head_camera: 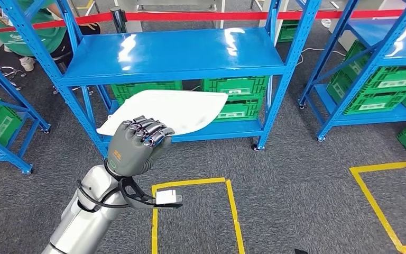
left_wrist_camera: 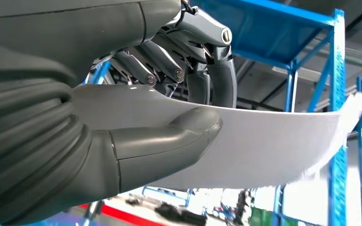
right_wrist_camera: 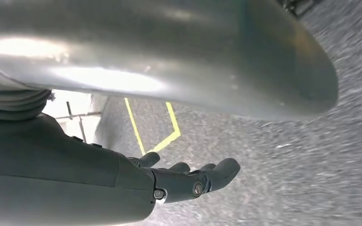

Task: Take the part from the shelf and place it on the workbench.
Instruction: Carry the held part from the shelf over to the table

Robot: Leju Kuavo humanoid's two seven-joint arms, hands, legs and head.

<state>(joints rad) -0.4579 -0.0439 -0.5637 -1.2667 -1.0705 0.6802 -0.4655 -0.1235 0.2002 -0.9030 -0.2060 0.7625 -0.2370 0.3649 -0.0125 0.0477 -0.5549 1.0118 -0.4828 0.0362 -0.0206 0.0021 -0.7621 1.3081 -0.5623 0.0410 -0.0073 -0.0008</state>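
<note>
Part in left hand

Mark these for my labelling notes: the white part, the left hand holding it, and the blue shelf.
white part (head_camera: 190, 108), head view, on its flat upper face.
left hand (head_camera: 135, 145), head view, on the back of the hand.
blue shelf (head_camera: 174, 53), head view, on its bare top board.

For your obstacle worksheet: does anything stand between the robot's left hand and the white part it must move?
Nothing visible does. The left hand already grips the white sheet part, thumb under it and fingers over it, in front of the blue shelf. No workbench is in view.
</note>
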